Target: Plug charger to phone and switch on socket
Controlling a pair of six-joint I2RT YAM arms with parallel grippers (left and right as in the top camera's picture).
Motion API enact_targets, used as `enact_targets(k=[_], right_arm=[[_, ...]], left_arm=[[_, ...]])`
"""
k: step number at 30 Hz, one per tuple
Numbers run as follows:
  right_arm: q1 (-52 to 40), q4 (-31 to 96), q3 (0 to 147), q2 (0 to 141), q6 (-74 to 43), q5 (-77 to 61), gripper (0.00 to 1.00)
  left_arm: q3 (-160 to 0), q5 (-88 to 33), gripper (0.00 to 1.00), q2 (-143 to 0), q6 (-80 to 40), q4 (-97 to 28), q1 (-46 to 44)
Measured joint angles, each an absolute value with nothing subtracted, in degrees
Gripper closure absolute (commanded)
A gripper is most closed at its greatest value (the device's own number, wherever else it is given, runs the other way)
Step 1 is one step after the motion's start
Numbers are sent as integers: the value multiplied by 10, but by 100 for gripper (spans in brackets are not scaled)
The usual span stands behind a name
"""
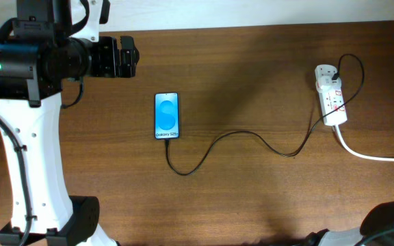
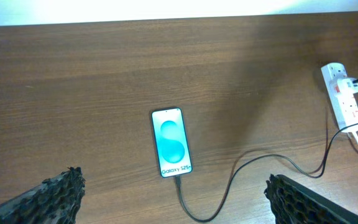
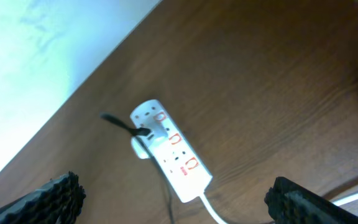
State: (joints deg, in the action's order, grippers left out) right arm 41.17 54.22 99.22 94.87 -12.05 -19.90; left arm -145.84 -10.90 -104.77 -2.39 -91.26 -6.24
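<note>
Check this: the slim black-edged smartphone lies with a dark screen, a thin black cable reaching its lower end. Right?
No: the slim black-edged smartphone has a screen lit bright blue, per the left wrist view. The thin black cable does reach its lower end.

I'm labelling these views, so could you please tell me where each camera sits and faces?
Overhead: above the table, straight down on phone, charger, socket; left arm and left hand show.
Left wrist: angled down at phone; own fingers at bottom corners.
Right wrist: angled down at socket; own fingers likewise.
Shared: socket, in all three.
</note>
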Motion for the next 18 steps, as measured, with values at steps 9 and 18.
enact_targets(k=[9,18], right_arm=[[418,428,993,1142,-91,-178,2],[344,417,993,1243,-12,-175,2]], left_arm=[[-1458,-109,1,-1048,-24,-913,-62],[-1458,-109,0,-1048,-24,-913,-62]])
